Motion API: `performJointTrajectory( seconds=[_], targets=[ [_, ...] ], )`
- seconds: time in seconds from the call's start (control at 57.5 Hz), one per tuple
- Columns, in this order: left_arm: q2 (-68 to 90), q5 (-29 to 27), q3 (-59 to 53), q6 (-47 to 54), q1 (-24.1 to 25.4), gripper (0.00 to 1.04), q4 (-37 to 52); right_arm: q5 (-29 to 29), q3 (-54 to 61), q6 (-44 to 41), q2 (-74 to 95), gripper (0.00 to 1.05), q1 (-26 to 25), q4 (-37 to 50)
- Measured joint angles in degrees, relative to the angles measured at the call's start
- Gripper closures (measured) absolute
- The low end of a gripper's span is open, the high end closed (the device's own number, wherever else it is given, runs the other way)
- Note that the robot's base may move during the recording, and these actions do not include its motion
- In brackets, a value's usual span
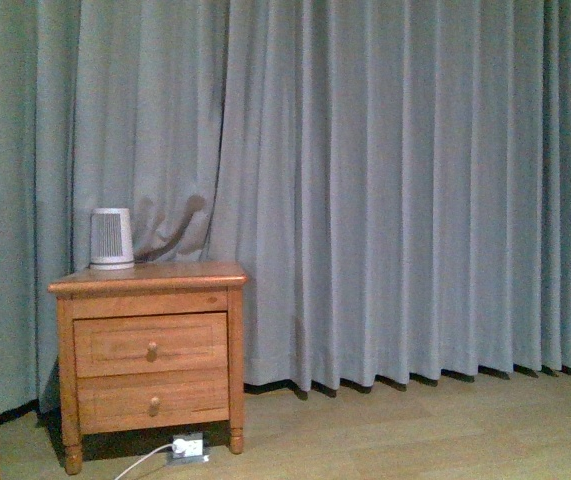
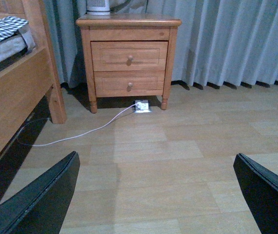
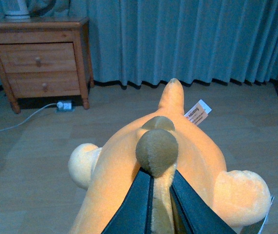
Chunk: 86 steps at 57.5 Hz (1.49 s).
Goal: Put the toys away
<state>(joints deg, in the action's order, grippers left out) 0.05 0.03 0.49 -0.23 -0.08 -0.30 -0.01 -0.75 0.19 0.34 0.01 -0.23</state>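
Observation:
In the right wrist view an orange-yellow plush toy [image 3: 197, 156] with pale rounded limbs and a white tag fills the lower part of the picture, held above the wooden floor. My right gripper [image 3: 160, 195] is shut on a strip of its fur just below a brown-tan round knob. In the left wrist view my left gripper [image 2: 156, 195] stands open over bare floor, its two dark fingers [image 2: 41, 200] wide apart with nothing between them. Neither arm shows in the front view.
A wooden nightstand [image 1: 150, 350] with two drawers stands against grey-blue curtains [image 1: 395, 180], a small white appliance [image 1: 112, 238] on top. A power strip [image 2: 142, 106] and white cable lie on the floor below it. A wooden bed frame [image 2: 17, 92] with patterned bedding is beside it.

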Motion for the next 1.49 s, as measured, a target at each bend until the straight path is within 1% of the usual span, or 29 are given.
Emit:
performJointTrajectory(
  seconds=[1.355, 1.494],
  targets=[
    [0.0, -0.2, 0.0, 0.0, 0.1, 0.06, 0.0, -0.6, 0.0, 0.0, 0.0, 0.99, 0.0, 0.0],
    [0.0, 0.1, 0.0, 0.0, 0.0, 0.06, 0.0, 0.1, 0.0, 0.0, 0.0, 0.99, 0.0, 0.0]
  ],
)
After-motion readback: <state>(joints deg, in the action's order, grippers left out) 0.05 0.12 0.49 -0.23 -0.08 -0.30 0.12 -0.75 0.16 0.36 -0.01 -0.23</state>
